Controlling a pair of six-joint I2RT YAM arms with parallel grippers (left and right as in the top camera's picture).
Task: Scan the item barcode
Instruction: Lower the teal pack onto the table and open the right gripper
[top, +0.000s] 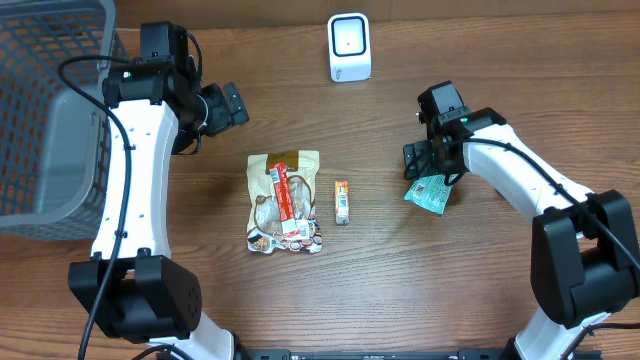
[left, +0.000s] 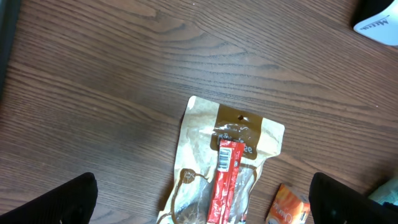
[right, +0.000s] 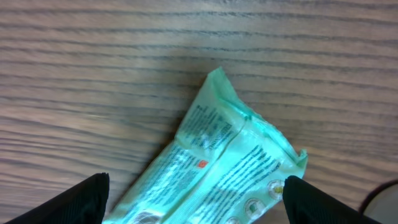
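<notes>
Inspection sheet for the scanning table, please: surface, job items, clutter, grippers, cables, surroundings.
Surface: wooden table, no spills seen.
Job's things: white scanner at the far edge; green packet lying under the right gripper.
Clutter: tan pouch with a red stick packet on top, barcode showing; orange packet beside it.
Grippers: left gripper open, holding nothing; right gripper open, straddling the green packet.
Cables: black cables along both arms.
Surroundings: grey mesh basket at the table's left.

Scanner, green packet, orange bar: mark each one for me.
scanner (top: 349, 47), overhead view, middle of its white front.
green packet (right: 230, 155), right wrist view, centre of the wrapper.
orange bar (top: 342, 201), overhead view, middle of the wrapper.
</notes>
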